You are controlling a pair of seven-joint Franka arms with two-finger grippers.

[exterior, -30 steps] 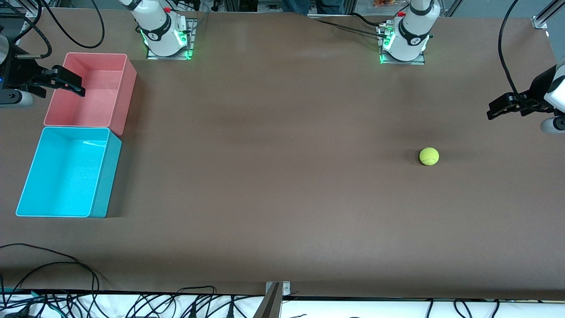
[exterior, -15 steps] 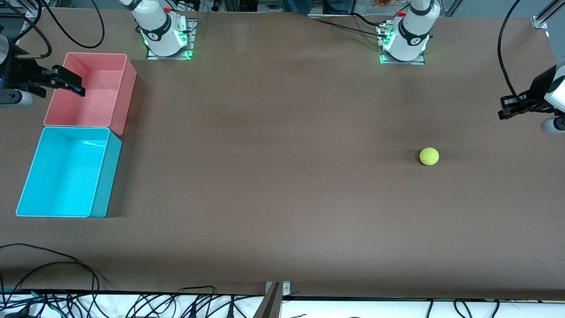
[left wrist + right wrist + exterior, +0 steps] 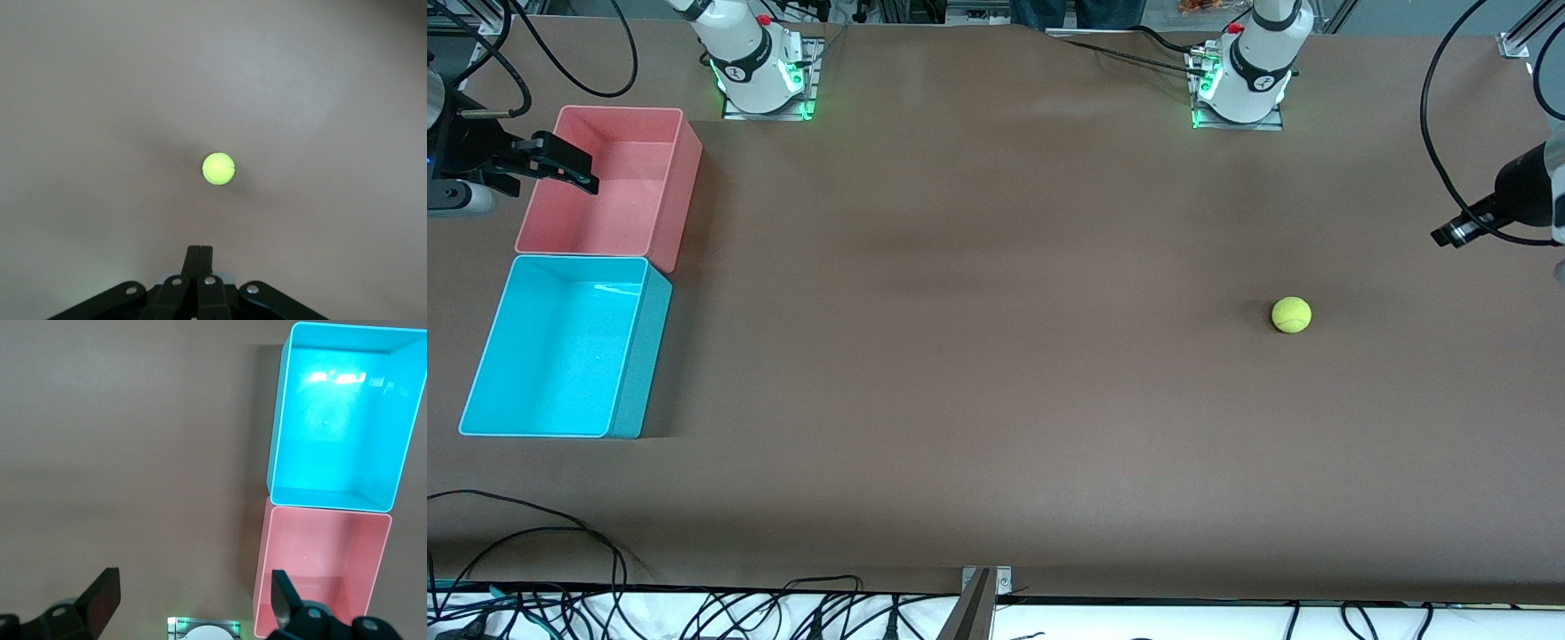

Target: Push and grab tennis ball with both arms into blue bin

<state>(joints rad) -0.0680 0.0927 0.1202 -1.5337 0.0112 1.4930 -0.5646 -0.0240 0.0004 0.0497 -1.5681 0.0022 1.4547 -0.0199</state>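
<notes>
Left end effector (image 3: 199,257) has just snapped fully closed on nothing, hanging above the brown table (image 3: 996,400) toward the left arm's end, likely readying a push. Fuzzy yellow-green tennis ball (image 3: 1291,315) sits untouched, well apart from the cyan-blue rectangular plastic bin (image 3: 482,380). Right end effector (image 3: 560,171) waits wide open and empty over the pink plastic bin (image 3: 685,178).

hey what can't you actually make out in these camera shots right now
- Left tool: in the front view it sits at the frame edge, much of its arm cut off; its height above the table cannot be judged.
- Right tool: over the pink bin; its arm is cut off by the front view's edge.
- Blue bin: the right wrist view crops one corner.
- Tennis ball: markings too small to read.
</notes>
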